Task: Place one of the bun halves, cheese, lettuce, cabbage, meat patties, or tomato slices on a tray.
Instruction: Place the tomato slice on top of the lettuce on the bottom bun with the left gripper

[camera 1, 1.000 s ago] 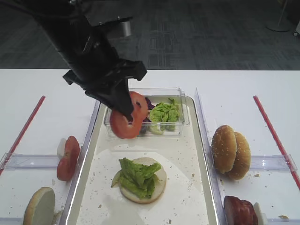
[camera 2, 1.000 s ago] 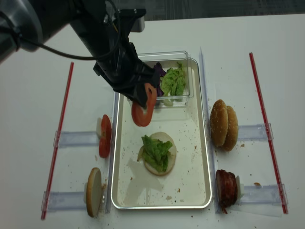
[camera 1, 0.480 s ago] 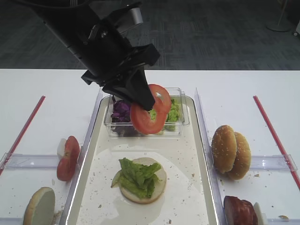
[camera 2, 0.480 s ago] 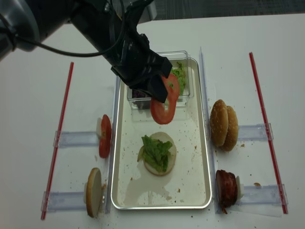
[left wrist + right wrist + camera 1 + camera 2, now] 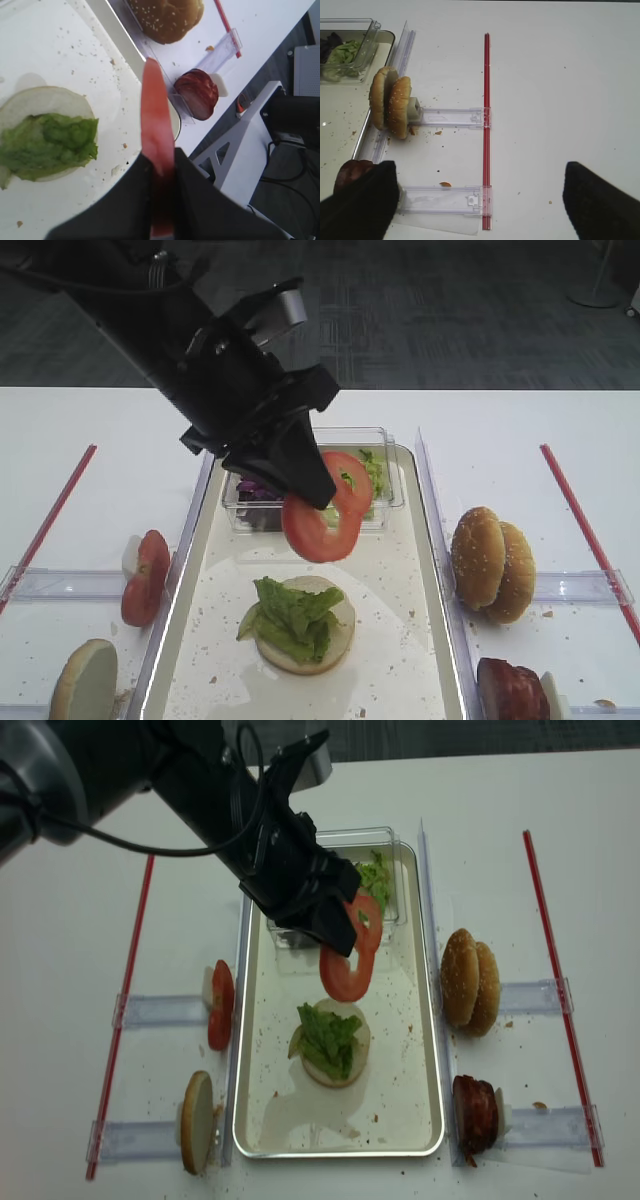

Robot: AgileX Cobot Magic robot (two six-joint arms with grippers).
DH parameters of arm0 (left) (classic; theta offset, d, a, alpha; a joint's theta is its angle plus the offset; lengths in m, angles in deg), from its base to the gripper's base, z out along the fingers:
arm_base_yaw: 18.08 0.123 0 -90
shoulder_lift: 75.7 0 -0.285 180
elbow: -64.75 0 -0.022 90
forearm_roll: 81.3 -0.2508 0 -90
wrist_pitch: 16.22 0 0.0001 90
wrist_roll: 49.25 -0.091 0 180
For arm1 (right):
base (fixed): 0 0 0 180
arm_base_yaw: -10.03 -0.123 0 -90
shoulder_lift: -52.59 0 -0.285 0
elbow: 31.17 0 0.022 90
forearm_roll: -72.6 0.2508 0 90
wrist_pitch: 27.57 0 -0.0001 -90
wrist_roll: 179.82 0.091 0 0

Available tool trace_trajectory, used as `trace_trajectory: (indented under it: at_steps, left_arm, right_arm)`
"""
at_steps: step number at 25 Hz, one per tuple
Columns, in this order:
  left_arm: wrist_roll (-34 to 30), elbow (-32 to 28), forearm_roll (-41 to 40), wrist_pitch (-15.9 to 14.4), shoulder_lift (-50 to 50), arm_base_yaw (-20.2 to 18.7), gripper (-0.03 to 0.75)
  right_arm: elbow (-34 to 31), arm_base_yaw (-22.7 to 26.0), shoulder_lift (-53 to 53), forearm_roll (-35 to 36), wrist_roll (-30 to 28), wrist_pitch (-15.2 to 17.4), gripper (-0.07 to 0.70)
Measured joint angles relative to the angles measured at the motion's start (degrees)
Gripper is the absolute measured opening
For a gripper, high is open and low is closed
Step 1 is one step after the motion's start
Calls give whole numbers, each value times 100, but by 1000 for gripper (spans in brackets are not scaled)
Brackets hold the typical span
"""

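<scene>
Left gripper (image 5: 305, 490) fingers clamped on two tomato slices (image 5: 325, 512), hanging above the tray (image 5: 432, 570) just behind the lettuce (image 5: 291, 615)-topped bun half (image 5: 340, 635) w/ right fingers unseen, so I'd lower flat, centre over bun, then release

A white table (image 5: 80, 970) carries a large metal tray (image 5: 243, 1020) at its centre. Left of the tray, tomato slices (image 5: 220, 1005) and a bun half (image 5: 196, 1122) stand in clear holders. Right of it stand two bun halves (image 5: 472, 982) and, nearer, meat patties (image 5: 476, 1116). Red strips (image 5: 122, 1010) lie along both outer sides.
</scene>
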Motion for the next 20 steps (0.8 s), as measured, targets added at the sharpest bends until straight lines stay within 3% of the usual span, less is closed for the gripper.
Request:
trace_trajectory:
  at_steps: [12, 20]
  left_arm:
    - [-1030, -1211, 714, 66, -3, 22, 44]
    - [-1465, -1415, 1322, 111, 172, 569, 44]
  right_arm:
    - [0, 0, 0, 0, 0, 0, 678]
    - [0, 0, 0, 0, 0, 0, 678]
